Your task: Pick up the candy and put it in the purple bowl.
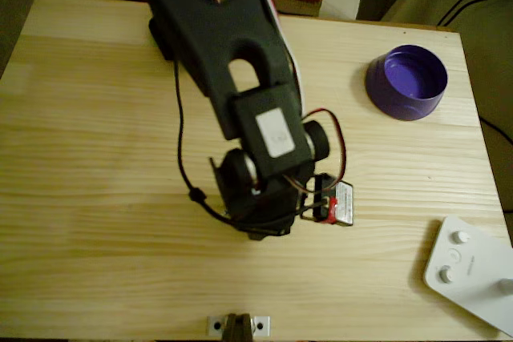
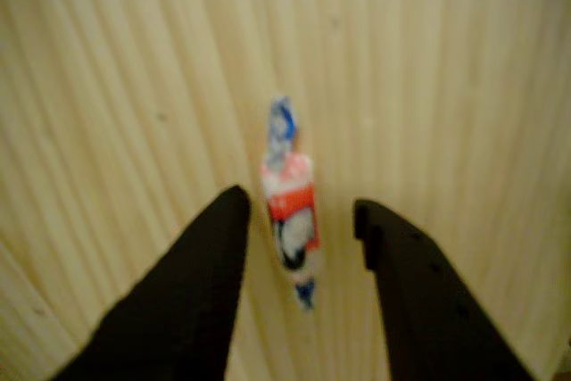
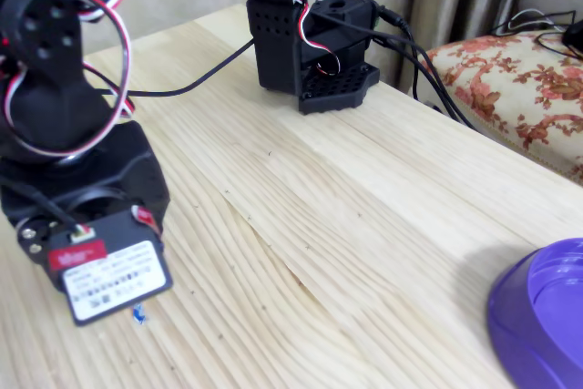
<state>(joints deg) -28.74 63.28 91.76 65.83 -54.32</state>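
Hand (image 2: pixel 299 220) is open, holding nothing, its two dark fingers (image 2: pixel 201 274) straddling the candy (image 2: pixel 290 207) in the wrist view, one on each side with a small gap to each. Candy lies flat on the worktop (image 1: pixel 96 222), its long axis running parallel to the fingers with its twisted ends pointing fore and aft, so closing should pinch across its narrow middle. Purple bowl (image 1: pixel 407 82) sits well apart, up and to the right of the arm in the overhead view.
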